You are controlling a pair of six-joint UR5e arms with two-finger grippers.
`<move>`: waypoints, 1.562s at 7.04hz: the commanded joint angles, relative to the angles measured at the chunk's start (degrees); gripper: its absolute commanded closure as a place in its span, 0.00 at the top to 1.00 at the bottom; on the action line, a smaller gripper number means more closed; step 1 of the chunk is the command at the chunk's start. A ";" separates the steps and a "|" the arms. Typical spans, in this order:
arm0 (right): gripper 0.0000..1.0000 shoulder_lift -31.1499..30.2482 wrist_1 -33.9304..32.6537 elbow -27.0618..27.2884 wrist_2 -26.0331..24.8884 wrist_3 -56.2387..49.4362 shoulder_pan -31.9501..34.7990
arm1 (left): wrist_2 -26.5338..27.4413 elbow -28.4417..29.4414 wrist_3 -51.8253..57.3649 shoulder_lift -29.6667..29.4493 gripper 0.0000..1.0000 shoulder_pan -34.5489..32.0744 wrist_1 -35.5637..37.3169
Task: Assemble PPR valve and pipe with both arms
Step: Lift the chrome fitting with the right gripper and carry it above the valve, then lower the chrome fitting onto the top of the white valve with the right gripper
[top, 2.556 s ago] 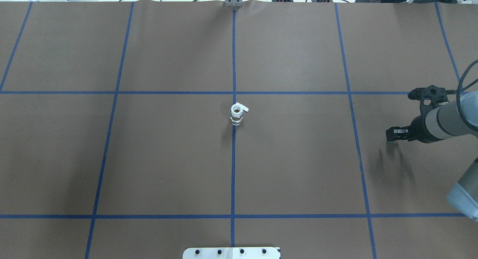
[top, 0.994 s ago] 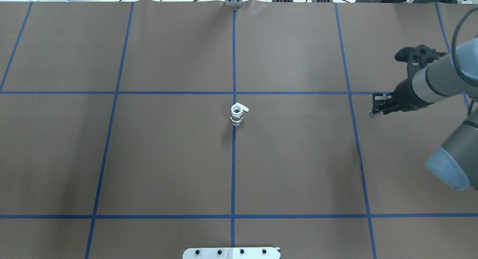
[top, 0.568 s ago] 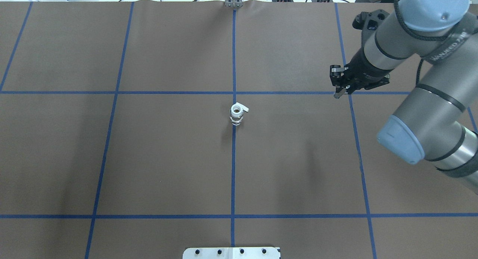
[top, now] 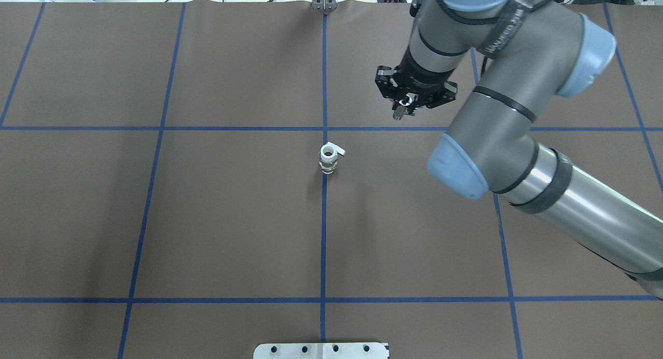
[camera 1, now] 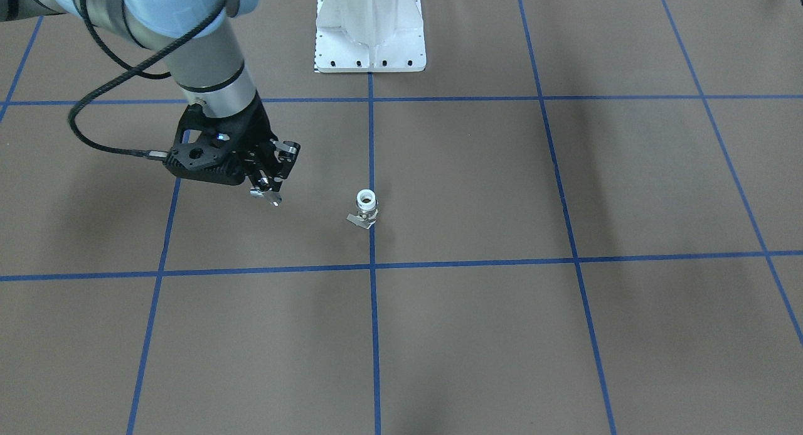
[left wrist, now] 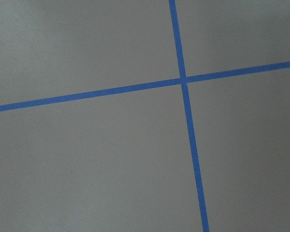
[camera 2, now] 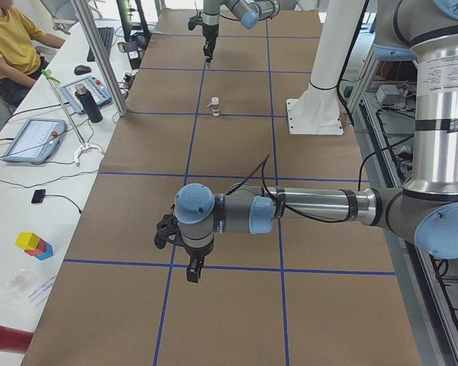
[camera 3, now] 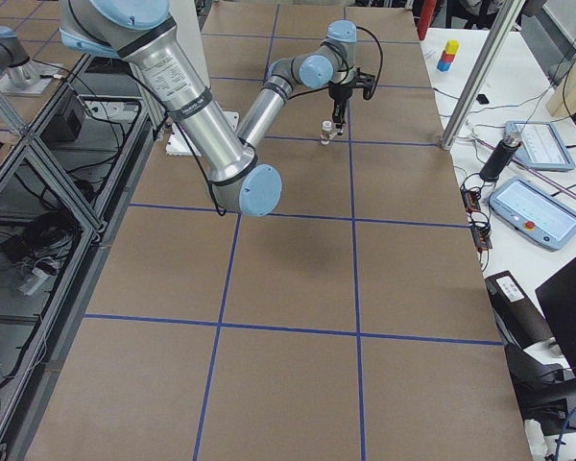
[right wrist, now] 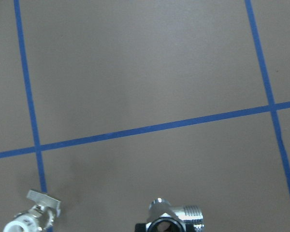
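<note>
Looking from the front: the right pincer (camera 1: 270,189) is hanging above the worktop (camera 1: 502,334) and pinching a small chrome fitting (camera 1: 272,199). The white valve (camera 1: 366,208) is standing upright on a blue tape line (camera 1: 372,334), apart from the pincer, with nothing touching it.
Overhead: the right arm (top: 518,89) is arching over the worktop's right half. Its pincer is hovering beyond the valve and to its right. The left arm is not showing here.
Left end: the left arm (camera 2: 313,206) is hanging high over the near squares. The left pincer (camera 2: 192,268) is pointing down, well apart from the valve. Whether it is spread or pressed together, I cannot tell.
Right end: the right pincer is hanging near the valve, not touching it.
Left wrist: only bare worktop and 2 crossing tape lines are showing.
Right wrist: the fitting's threaded end is showing at the bottom edge, and the valve is peeking in at the lower left corner.
Risk, as I am judging it: the valve is standing free with nothing steadying it. A sideways nudge from the fitting would likely be tipping it over. A tilted approach would be risking a crooked join, and the fitting could be slipping in so small a pinch.
</note>
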 commanded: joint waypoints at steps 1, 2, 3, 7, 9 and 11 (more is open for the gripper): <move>0.00 10.39 -0.23 -10.34 -4.87 9.67 -4.07 | 0.01 -0.65 -0.09 -0.15 1.00 0.00 0.06; 0.00 14.95 -2.93 -15.43 -7.42 11.97 -6.36 | 0.01 -0.65 -0.09 -0.06 1.00 0.00 0.06; 0.00 17.96 -4.17 -18.87 -8.66 14.17 -7.86 | 0.01 -0.65 -0.09 0.03 1.00 0.00 -0.03; 0.00 16.85 -6.82 -18.91 -11.40 16.04 -12.09 | 0.01 -0.73 -0.09 0.03 1.00 0.00 -0.12; 0.00 16.67 -6.82 -18.91 -11.49 16.04 -12.18 | 0.01 -0.73 -0.09 0.03 1.00 0.00 -0.21; 0.00 16.32 -6.82 -18.91 -11.49 16.04 -12.44 | 0.01 -1.08 -0.09 0.03 1.00 0.00 -0.21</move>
